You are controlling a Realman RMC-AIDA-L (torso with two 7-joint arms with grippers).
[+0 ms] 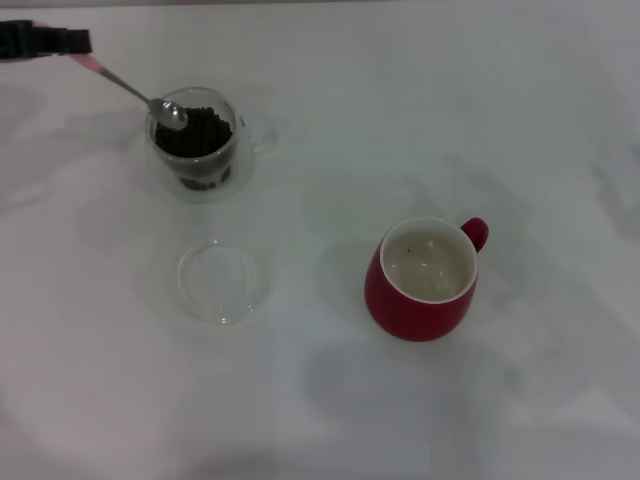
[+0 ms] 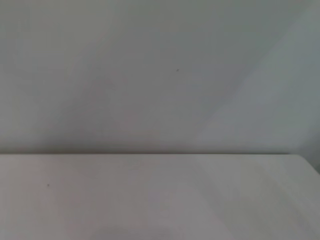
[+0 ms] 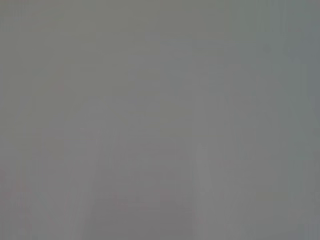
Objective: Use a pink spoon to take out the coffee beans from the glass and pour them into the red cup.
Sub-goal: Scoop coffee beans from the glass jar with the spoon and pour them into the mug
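In the head view, my left gripper (image 1: 72,45) enters from the far left corner, shut on the pink spoon (image 1: 125,88) by its pale pink handle. The spoon slopes down to the right, and its shiny metal bowl hangs over the glass (image 1: 198,148), above the coffee beans (image 1: 205,130). The glass stands at the back left and is filled with dark beans. Toward the front right stands the red cup (image 1: 425,280), its white inside showing and its handle pointing back right. The right gripper is out of view.
A shallow clear glass dish (image 1: 222,281) lies in front of the glass, left of the red cup. White tabletop (image 1: 520,120) spreads around everything. Both wrist views show only plain pale surfaces.
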